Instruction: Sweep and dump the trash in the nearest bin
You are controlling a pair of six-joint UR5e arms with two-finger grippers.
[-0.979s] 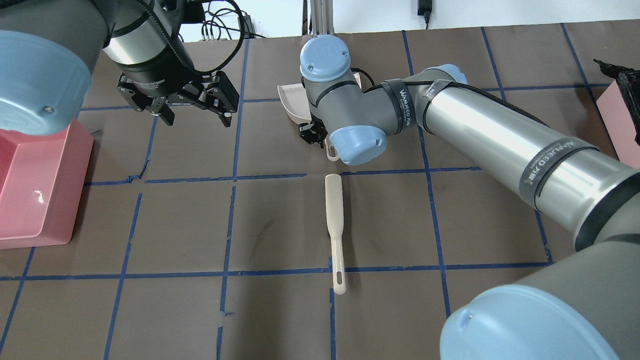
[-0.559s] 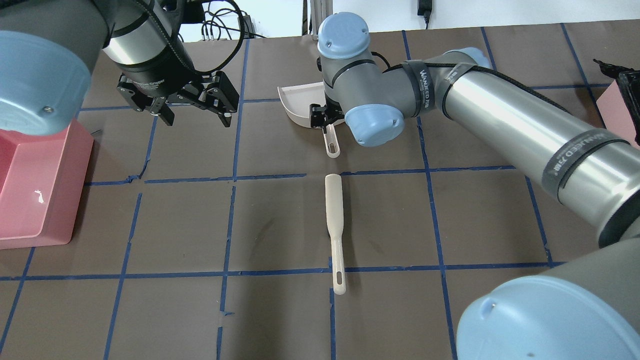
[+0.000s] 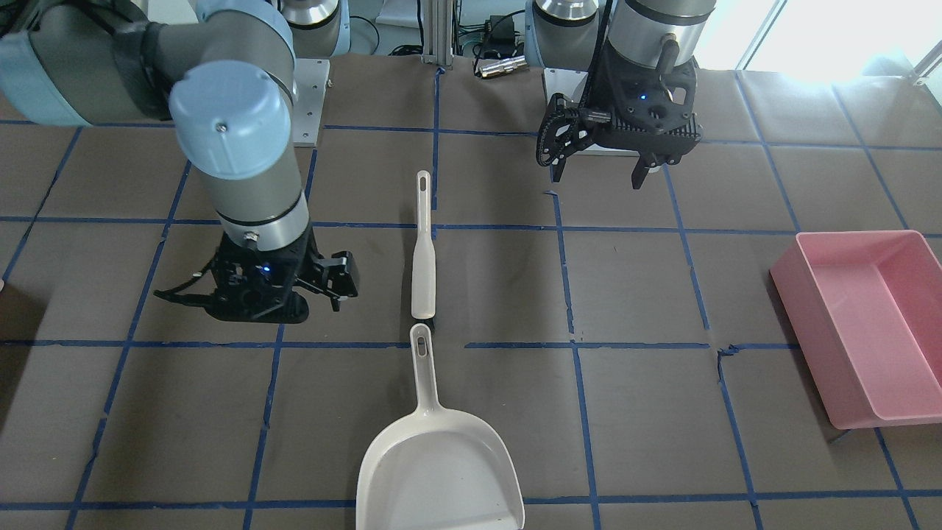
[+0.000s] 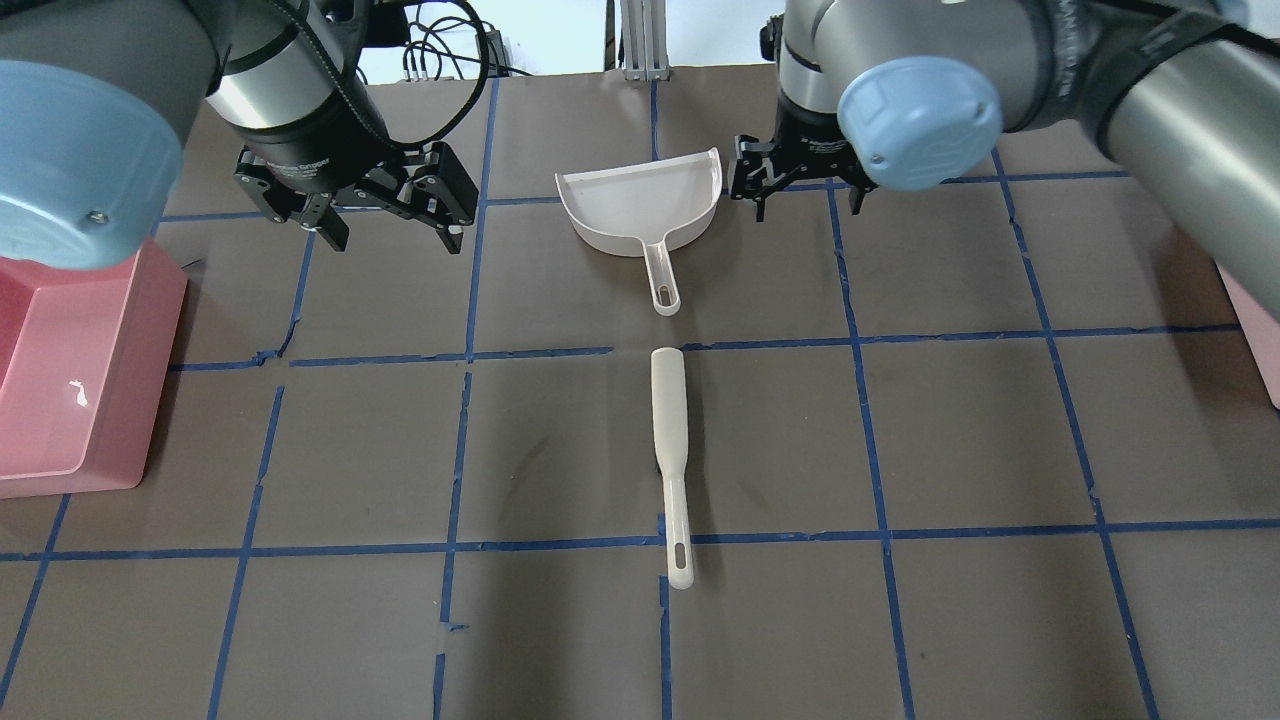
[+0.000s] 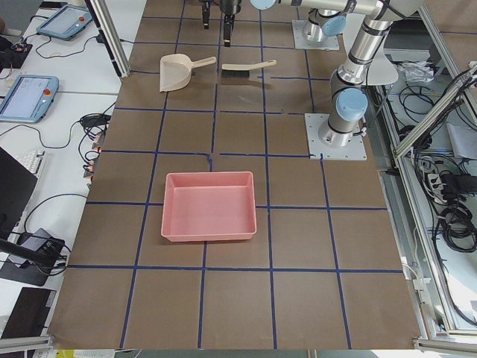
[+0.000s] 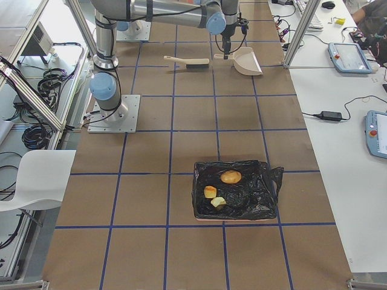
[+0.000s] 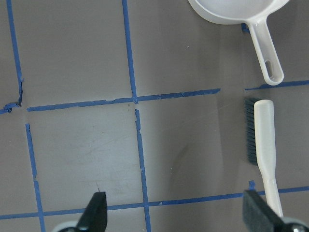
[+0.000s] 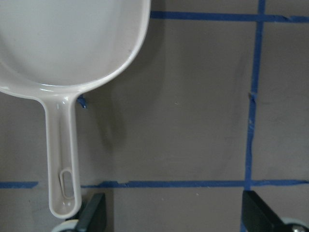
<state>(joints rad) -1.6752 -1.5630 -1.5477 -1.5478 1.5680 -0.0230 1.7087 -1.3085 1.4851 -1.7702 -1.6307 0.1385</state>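
Note:
The white dustpan (image 4: 640, 205) lies flat on the table and also shows in the front view (image 3: 440, 464). The cream brush (image 4: 670, 450) lies in line with the dustpan's handle, just apart from it. My right gripper (image 4: 808, 200) is open and empty beside the pan's right edge, and in its wrist view (image 8: 176, 217) the pan (image 8: 63, 43) is at the upper left. My left gripper (image 4: 395, 235) is open and empty, well left of the pan. The trash, a tan lump (image 6: 230, 177) and two pale chunks (image 6: 210, 191), lies in a black-lined bin (image 6: 260, 208).
A pink bin (image 4: 60, 370) stands at the table's left end and is seen empty in the left exterior view (image 5: 209, 206). The black-lined bin is at the table's right end, and only its pink edge (image 4: 1250, 290) shows overhead. Blue tape lines grid the brown table.
My right gripper has moved off the dustpan's handle, to the right and farther back. The dustpan stays where it was and is now uncovered. The left arm and the brush have not moved.

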